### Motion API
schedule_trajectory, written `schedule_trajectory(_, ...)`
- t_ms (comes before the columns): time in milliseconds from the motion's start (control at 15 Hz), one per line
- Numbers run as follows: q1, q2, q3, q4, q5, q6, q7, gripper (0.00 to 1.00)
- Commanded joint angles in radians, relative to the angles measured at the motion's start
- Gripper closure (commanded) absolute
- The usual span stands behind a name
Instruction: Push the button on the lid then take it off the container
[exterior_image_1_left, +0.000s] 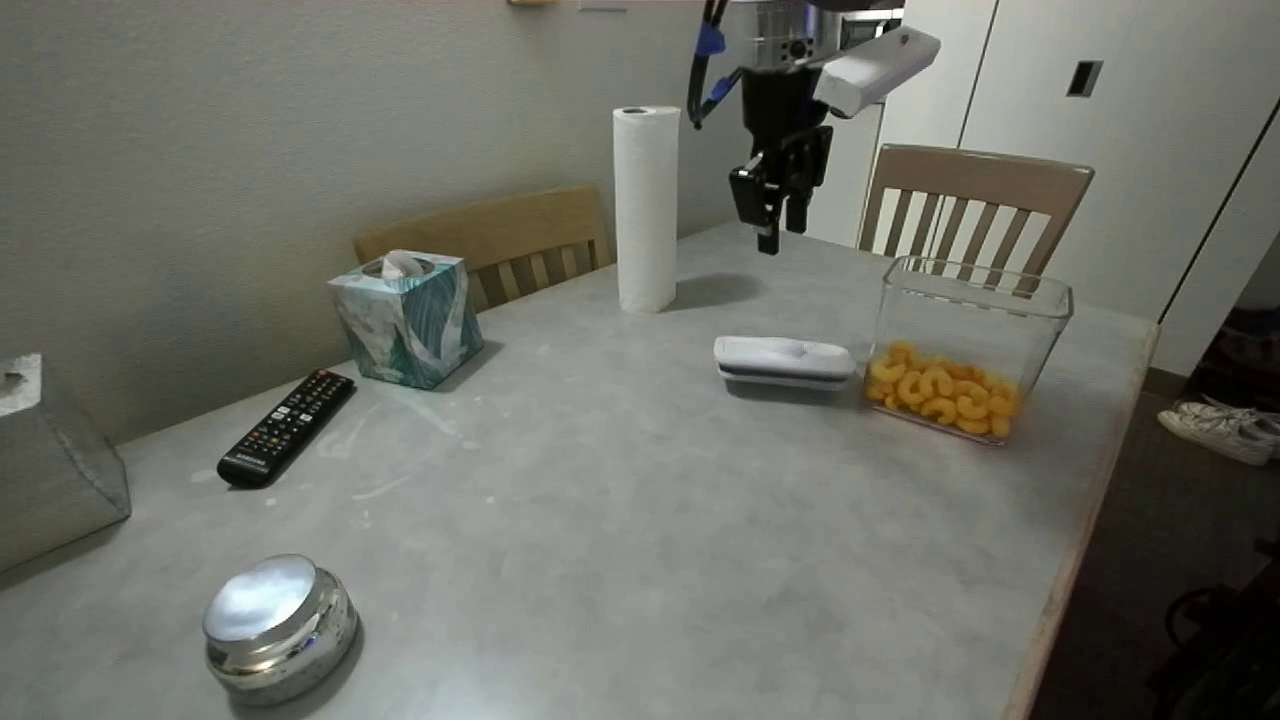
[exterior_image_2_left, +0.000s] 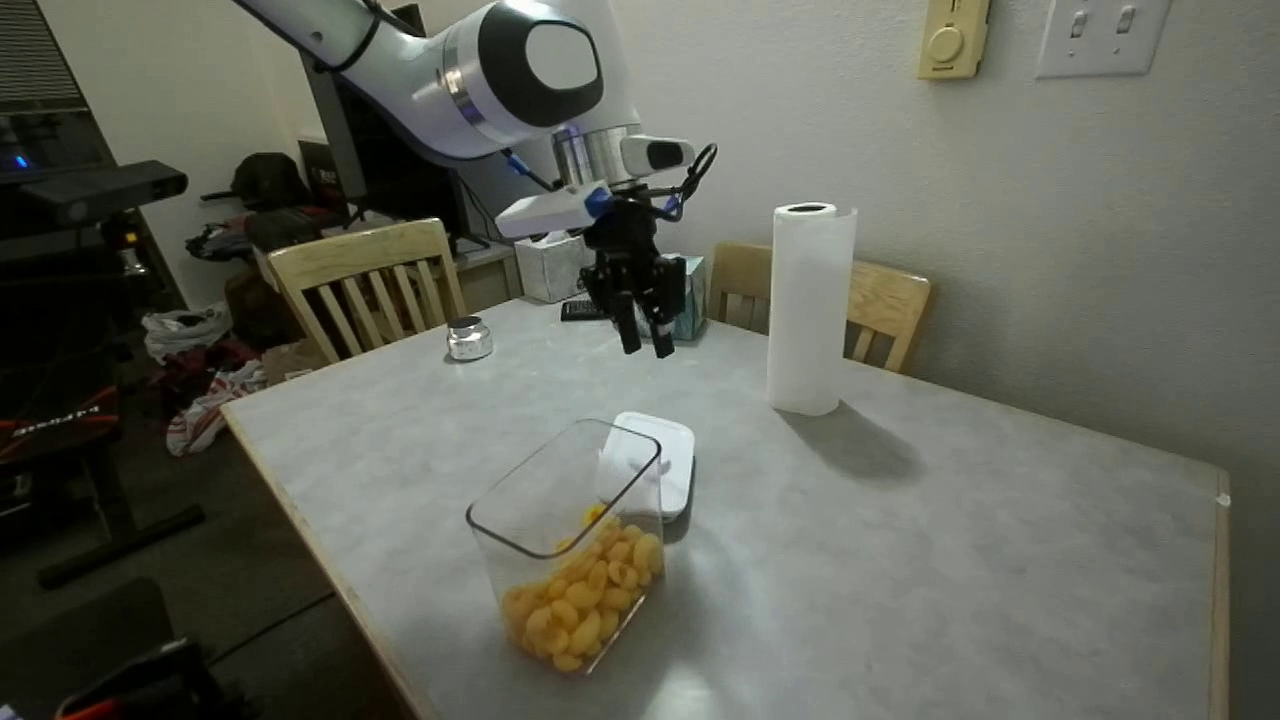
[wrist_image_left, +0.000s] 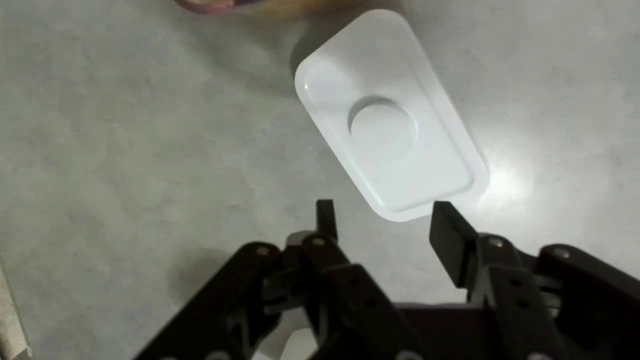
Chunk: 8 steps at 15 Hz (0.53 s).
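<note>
The hand (wrist_image_left: 383, 216) hangs with its fingers (wrist_image_left: 451, 245) apart. Below it, the lid (wrist_image_left: 430, 167) lies button (wrist_image_left: 384, 131) up on the surface (wrist_image_left: 150, 125), the container (exterior_image_1_left: 985, 330) just past that.

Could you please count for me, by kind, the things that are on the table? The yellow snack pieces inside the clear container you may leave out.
Tissue boxes (teal box, grey box): 2
Remote control: 1
Paper towel roll: 1
Silvery round object: 1
White lid: 1
Clear container: 1
Total: 7
</note>
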Motion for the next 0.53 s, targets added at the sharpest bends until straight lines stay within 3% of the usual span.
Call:
schedule_trajectory(0, 0.012, 0.055, 0.017, 0.100, 0.033, -0.042, -0.074, 0.72)
schedule_trajectory(467, 0.017, 0.063, 0.025, 0.094, 0.042, -0.042, -0.130, 0.70)
